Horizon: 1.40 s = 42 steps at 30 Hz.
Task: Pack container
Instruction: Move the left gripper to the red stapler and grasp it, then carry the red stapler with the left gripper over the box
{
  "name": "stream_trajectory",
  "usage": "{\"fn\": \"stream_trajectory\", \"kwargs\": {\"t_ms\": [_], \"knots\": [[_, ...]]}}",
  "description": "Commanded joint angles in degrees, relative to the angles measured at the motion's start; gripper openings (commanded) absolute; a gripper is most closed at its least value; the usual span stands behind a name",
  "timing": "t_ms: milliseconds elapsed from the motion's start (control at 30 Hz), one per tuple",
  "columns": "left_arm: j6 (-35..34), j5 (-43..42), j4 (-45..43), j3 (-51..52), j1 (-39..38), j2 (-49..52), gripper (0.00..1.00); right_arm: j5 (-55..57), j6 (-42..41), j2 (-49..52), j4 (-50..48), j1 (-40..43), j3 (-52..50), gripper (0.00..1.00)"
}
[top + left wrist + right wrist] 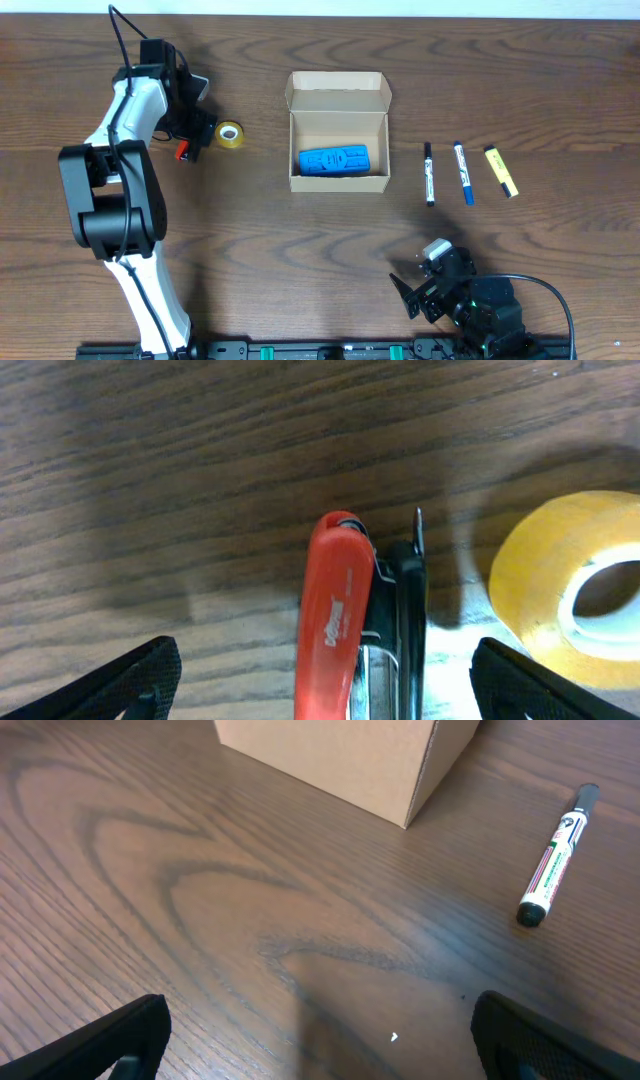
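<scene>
The tan cardboard container [338, 130] stands open at the table's middle with its flap lid folded back. A blue object [333, 160] lies inside it. Its corner shows in the right wrist view [345, 755]. My left gripper [185, 135] is open at the far left, its fingers either side of a red and black stapler [360, 615] and apart from it. A yellow tape roll [229, 135] lies just right of the stapler, also in the left wrist view [570, 575]. My right gripper [425, 285] is open and empty near the front edge.
Three markers lie right of the container: a black one [429, 173], a blue one [463, 172] and a yellow one [501, 170]. The black marker shows in the right wrist view [556, 858]. Bare wood lies between my right gripper and the container.
</scene>
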<state>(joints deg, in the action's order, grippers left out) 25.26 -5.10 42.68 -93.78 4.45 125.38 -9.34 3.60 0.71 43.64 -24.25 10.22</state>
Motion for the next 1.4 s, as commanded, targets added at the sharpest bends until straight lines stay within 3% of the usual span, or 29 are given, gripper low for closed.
{"fn": "stream_trajectory", "kwargs": {"t_ms": [0,233,433,667,1067,1367], "knots": [[-0.7,1.0,-1.1,2.5,0.1,0.8,0.92,0.2,0.8,-0.3,0.1,-0.6,-0.5,0.99],[-1.3,1.0,-2.3,4.1,0.1,0.8,0.84,0.2,0.8,-0.3,0.1,-0.6,-0.5,0.99],[-1.3,1.0,-2.2,4.1,0.1,0.8,0.57,0.2,0.8,-0.3,0.1,-0.6,-0.5,0.99],[-1.3,1.0,-2.2,4.1,0.1,0.8,0.45,0.2,0.8,-0.3,0.1,-0.6,-0.5,0.99],[-2.2,1.2,-2.1,2.4,0.1,0.1,0.12,0.2,0.8,-0.3,0.1,-0.6,-0.5,0.99],[-1.9,-0.5,-0.7,-10.1,-0.7,-8.3,0.06,0.2,0.8,-0.3,0.1,-0.6,-0.5,0.99]]}}
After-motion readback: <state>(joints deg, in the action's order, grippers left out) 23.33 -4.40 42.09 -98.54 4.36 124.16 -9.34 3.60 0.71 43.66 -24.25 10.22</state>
